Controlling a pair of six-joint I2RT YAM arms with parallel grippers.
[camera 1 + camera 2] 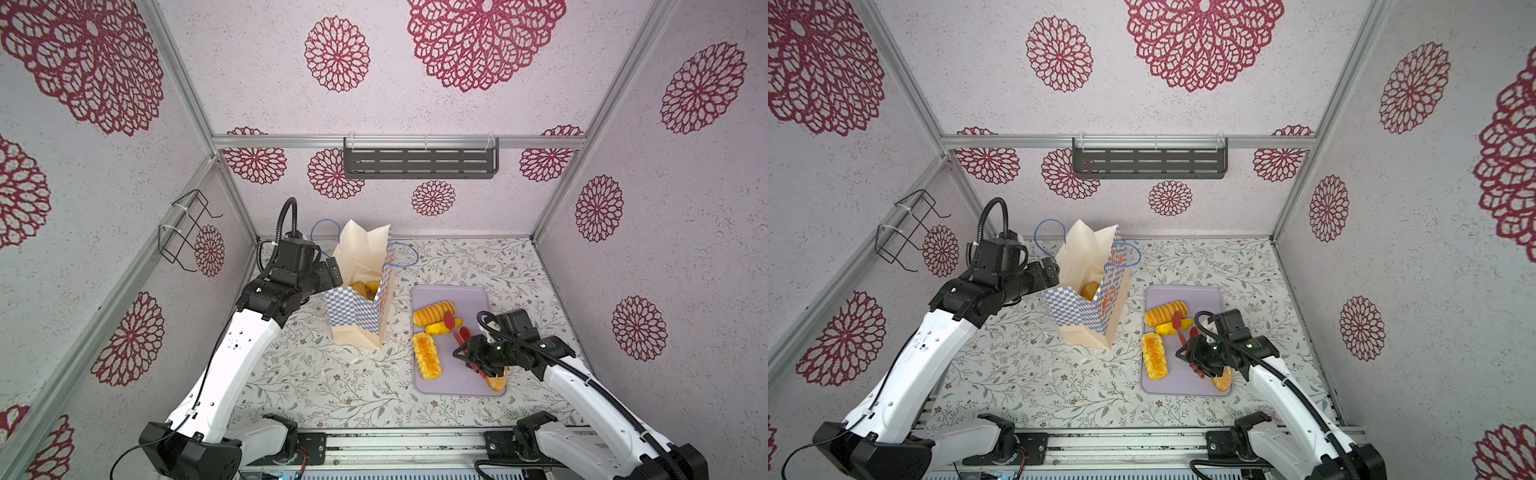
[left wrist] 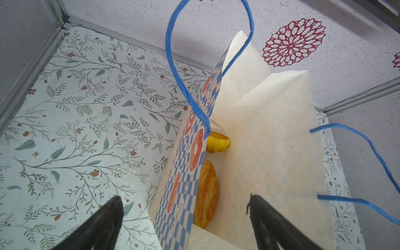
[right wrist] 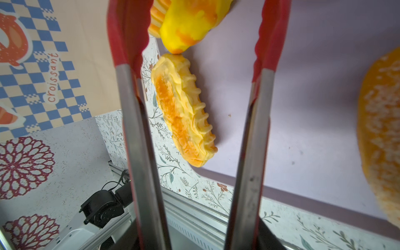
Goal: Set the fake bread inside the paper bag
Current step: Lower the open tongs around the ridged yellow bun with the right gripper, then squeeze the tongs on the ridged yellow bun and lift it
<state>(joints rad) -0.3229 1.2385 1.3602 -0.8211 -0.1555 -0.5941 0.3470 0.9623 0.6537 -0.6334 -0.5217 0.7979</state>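
The bread is in two spots. Four pieces lie on the purple tray under the right gripper. At least two more, a flaky one and a yellow one, sit down inside the paper bag. The pieces look light, shiny and smooth, so I think they may slip. Pinch each one across its middle, not by an end. The right gripper is closed on the red tongs, and the tongs stand open with nothing in them. The little yellow bun lies right at the tong tips and touches the end of the long ridged pastry. That pastry shows between the two tong arms, down on the tray. The long loaf lies outside one tong arm, and from above the gripper hides part of it. The left gripper is wide open and holds nothing. The bag's checked wall stands between its jaws, with one jaw outside the bag and one over the inside. I cannot tell if either jaw touches the paper. The bag is thin and will likely bend or tip if you bump it. You cannot see its bottom, so I can't say how many pieces are in there.
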